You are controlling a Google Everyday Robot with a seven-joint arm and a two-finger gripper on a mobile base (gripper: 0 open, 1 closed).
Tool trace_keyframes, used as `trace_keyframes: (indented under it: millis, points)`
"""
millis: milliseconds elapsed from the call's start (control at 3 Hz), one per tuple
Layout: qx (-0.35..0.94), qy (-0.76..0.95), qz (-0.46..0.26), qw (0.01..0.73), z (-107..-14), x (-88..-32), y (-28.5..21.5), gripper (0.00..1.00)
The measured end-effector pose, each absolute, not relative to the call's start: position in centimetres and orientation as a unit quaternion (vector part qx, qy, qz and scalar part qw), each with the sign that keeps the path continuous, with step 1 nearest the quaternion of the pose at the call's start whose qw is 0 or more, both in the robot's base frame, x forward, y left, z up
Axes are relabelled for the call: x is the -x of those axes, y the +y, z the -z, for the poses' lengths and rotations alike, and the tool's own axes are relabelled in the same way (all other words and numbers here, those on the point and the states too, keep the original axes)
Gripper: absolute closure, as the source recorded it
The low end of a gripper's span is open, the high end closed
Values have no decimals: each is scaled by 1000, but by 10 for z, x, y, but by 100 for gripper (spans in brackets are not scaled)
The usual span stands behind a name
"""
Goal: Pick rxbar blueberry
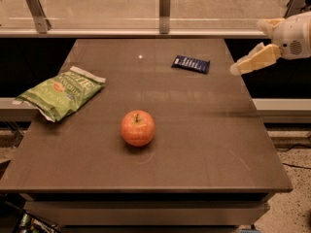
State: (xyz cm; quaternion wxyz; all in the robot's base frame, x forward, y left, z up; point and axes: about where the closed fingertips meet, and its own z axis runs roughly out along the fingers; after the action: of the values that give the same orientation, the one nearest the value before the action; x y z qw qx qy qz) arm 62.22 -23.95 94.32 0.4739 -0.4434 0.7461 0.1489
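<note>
A big brown table fills most of the view. Its top is flat and a bit shiny, and a tiny dot of light shows on it near the far side. Behind the table runs a low glass wall held up by metal posts.

On the left side of the table lies a green chip bag. It is crinkly and lies flat, with one end sticking out a little over the left edge.

At the right side of the view is the robot's white arm. Its gripper hangs in the air just past the right edge of the table, up near the far corner. The two tan fingers are spread apart - one points down and to the left, the other sits higher up. There is nothing between them, and they touch nothing.

Near the middle of the table, a bit toward the front, stands a red and orange apple with its stem up. It is well apart from the bag.

The rxbar blueberry is the smallest thing here. It is a flat dark blue wrapper with small white letters. It lies on the far part of the table, right of the middle - near the gripper's lower finger, but the two are apart. The apple is well in front of it.
</note>
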Motion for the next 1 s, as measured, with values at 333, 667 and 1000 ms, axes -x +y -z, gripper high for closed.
trace_keyframes:
  millis: [333,667,1000]
  points:
    - [431,739,-168,490,-925,-633,-242,0]
    - [420,735,-184,500,-908,-641,-243,0]
    - [414,730,-199,506,-895,-649,-241,0]
